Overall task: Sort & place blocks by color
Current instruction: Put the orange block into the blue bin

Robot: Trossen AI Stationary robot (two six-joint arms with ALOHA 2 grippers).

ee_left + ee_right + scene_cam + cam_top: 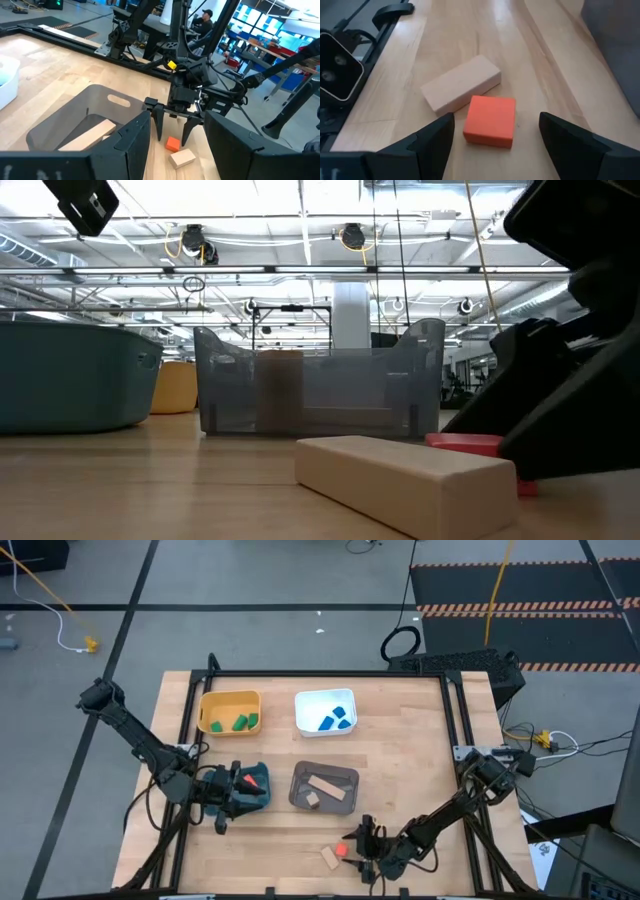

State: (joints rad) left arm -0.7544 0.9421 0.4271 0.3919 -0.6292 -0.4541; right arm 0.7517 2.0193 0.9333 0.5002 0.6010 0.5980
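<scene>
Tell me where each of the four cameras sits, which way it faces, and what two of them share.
High view: overhead, straight down; both arms, yellow bin, white bin.
Low view: table height, facing the grey bin; a dark arm at right.
Left wrist view: looks across at the right gripper over the red-orange block.
Right wrist view: looks down between its open fingers at that block.
Shared: both wrist views show the tan block.

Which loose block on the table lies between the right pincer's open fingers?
The red-orange cube does, lying on the table between the right pincer's open fingers. The tan wooden bar touches the cube's far corner but lies just beyond the fingertips.
</scene>
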